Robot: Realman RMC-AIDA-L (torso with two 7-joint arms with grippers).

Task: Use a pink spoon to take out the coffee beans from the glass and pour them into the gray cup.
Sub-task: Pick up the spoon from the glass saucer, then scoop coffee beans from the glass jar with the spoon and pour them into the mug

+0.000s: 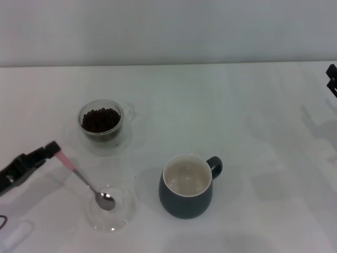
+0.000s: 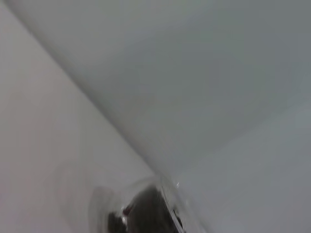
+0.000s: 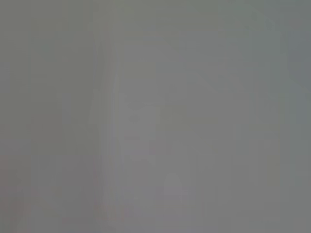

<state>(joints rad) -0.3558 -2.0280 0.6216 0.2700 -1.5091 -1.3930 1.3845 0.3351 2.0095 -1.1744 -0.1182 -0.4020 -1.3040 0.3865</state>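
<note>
Left hand (image 1: 52, 149) pinches pink spoon (image 1: 84, 179) handle, bowl in glass dish (image 1: 111, 210). Next: lift, dip into coffee beans (image 1: 100, 119). Right hand (image 1: 331, 79) parked; grip unclear.

spoon (image 1: 87, 183): 1 | glass (image 1: 101, 124): 1 | gray cup (image 1: 186, 193): 1 | clear dish (image 1: 111, 210): 1 | coffee beans (image 1: 99, 119): many

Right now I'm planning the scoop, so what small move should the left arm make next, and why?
Probably lift the pink spoon clear: the left gripper pinches its handle end, while its bowl rests in the shallow glass dish. The coffee beans sit untouched in the glass.
</note>
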